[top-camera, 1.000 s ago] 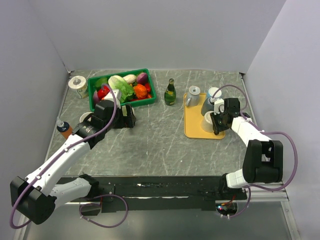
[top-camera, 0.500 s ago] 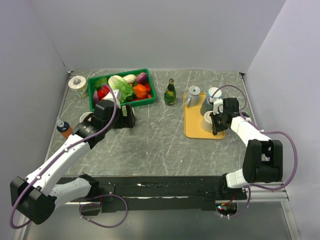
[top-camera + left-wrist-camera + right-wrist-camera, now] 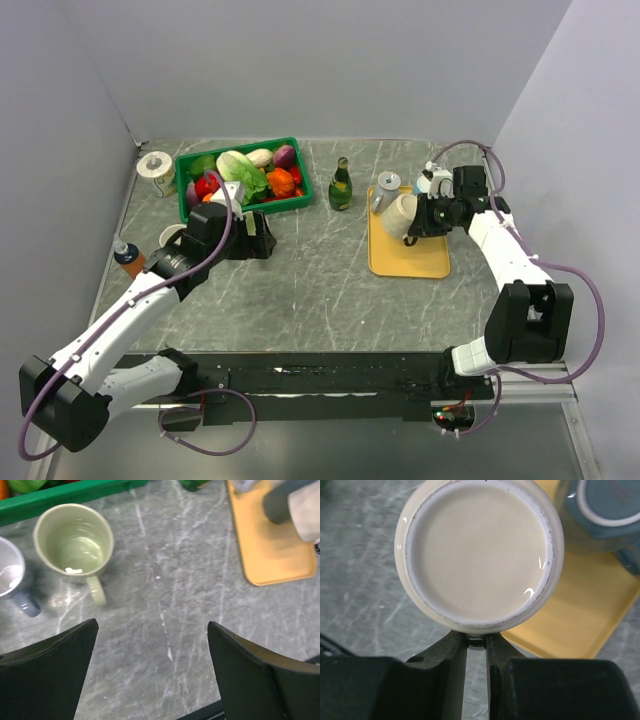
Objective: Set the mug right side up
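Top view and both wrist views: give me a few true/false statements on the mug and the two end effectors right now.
1. The right end effector is shut on the cream mug. True.
2. The cream mug stands flat on the yellow tray. False: it is held tilted above the tray, with its base facing the right wrist camera.
3. The left end effector is open and holds nothing. True.
4. The green mug in the left wrist view is upside down. False: it stands upright on the table, opening up.
5. The green bottle lies inside the green basket. False: it stands on the table between basket and tray.
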### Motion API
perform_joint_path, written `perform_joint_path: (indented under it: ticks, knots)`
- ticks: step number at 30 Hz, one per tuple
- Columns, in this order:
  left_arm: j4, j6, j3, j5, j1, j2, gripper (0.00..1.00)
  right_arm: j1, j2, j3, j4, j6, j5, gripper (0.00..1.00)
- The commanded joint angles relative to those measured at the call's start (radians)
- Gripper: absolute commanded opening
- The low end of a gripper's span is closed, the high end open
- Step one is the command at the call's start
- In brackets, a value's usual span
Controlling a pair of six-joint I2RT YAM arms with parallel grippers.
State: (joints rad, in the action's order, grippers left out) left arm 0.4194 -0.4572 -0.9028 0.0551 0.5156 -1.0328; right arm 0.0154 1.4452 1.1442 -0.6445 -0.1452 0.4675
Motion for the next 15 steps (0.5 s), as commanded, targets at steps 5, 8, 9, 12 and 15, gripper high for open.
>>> perform_joint_path:
  ticks: [5, 8, 9, 12, 15]
  knots:
    - [-0.149, -0.003, 0.041, -0.228, -0.002, 0.053, 0.96, -0.095, -0.253, -0.026, 0.097, 0.122, 0.240, 0.00]
    - [-0.234, -0.034, 0.068, -0.349, 0.000, 0.059, 0.96, -0.165, -0.331, -0.073, 0.218, 0.225, 0.267, 0.00]
    - [-0.255, -0.046, 0.073, -0.382, 0.000, 0.057, 0.96, -0.195, -0.347, -0.084, 0.253, 0.255, 0.258, 0.00]
    - [-0.348, -0.127, 0.080, -0.527, 0.001, 0.045, 0.96, -0.313, -0.402, -0.144, 0.445, 0.393, 0.243, 0.00]
    - [-0.531, -0.213, 0.131, -0.610, 0.032, 0.063, 0.96, -0.439, -0.434, -0.216, 0.687, 0.553, 0.194, 0.00]
